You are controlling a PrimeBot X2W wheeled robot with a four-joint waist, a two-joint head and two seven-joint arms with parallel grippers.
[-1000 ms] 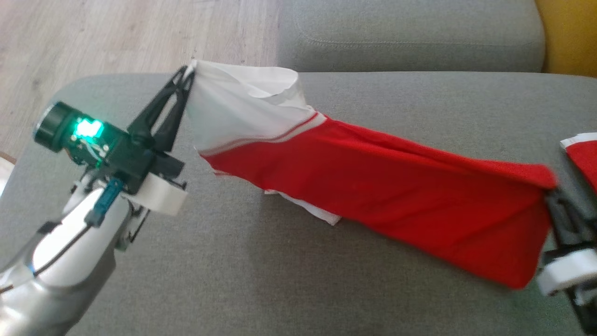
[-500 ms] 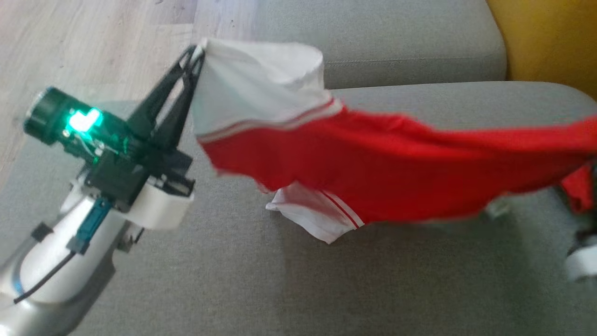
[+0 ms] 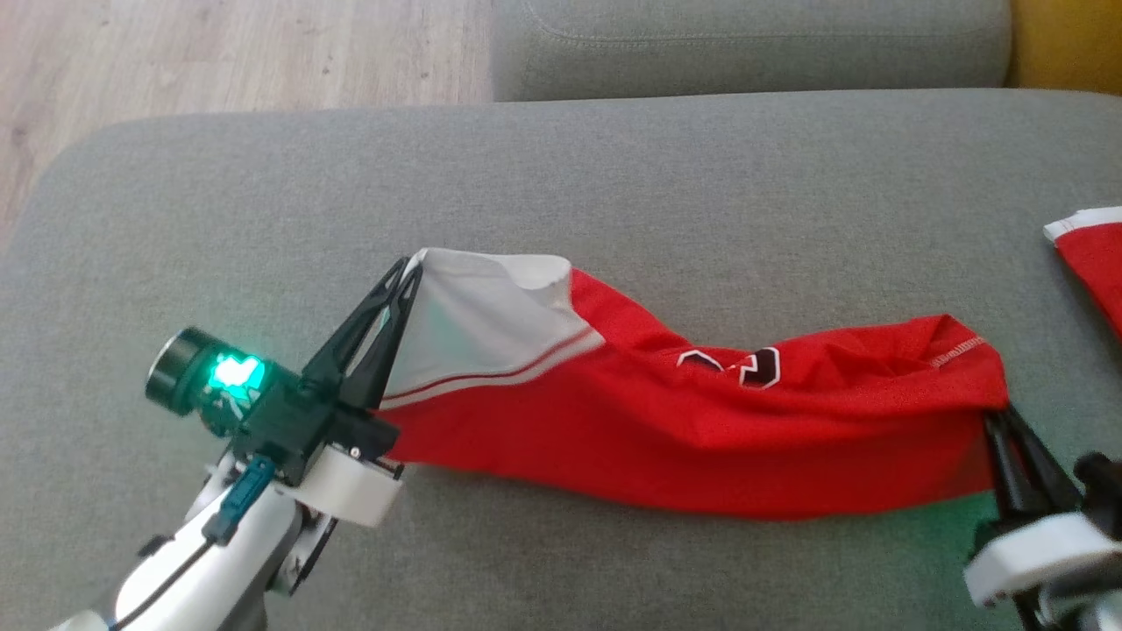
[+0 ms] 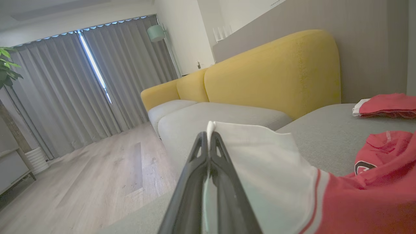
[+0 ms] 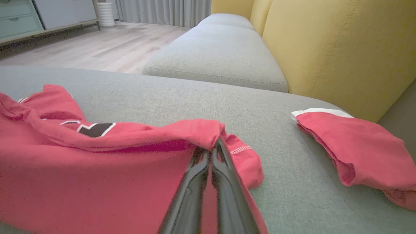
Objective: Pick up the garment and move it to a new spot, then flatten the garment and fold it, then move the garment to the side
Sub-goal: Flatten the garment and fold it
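The garment (image 3: 701, 429), red with a white end, was found stretched across the grey sofa cushion (image 3: 614, 175). The left gripper (image 3: 412, 265) was seen with jaws closed tight on the white corner, the right gripper (image 3: 997, 419) with jaws closed tight on the red hem. A second red garment (image 3: 1091, 258) was noted lying apart, at the right

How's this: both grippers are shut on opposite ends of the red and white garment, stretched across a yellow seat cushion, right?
Not quite. The head view shows the seat cushion under the garment is grey, not yellow. The left gripper and right gripper are indeed shut on its opposite ends.
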